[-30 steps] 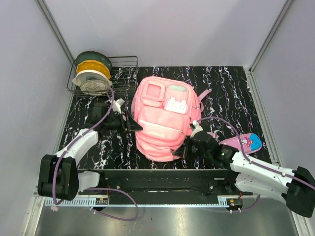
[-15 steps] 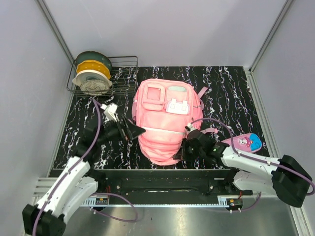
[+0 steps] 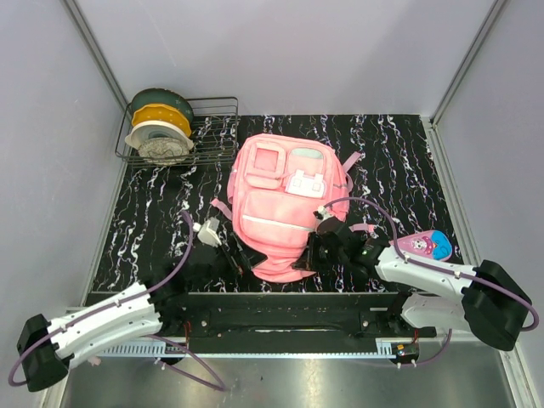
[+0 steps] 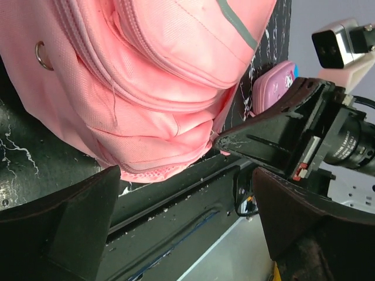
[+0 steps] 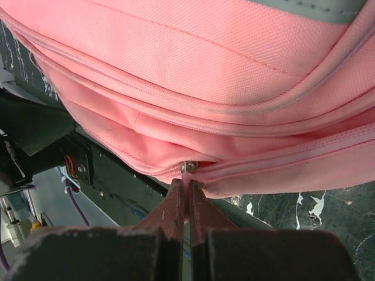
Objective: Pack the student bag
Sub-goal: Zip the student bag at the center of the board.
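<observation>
- The student bag [image 3: 285, 204] lies flat at the centre of the black marbled worktop [image 3: 408, 161], front pockets up.
- The right gripper [image 5: 188, 202] sits at the bag's lower right edge, jaws pinched together on the zipper pull [image 5: 188, 168].
- The left gripper [image 4: 184, 193] is at the bag's lower left edge, jaws wide apart and holding nothing.
- A pencil case [image 3: 422, 246] lies to the right of the bag.

Left gripper [image 3: 240, 257] now lower, at the student bag's [image 3: 276, 212] near-left corner, jaws wider apart.
</observation>
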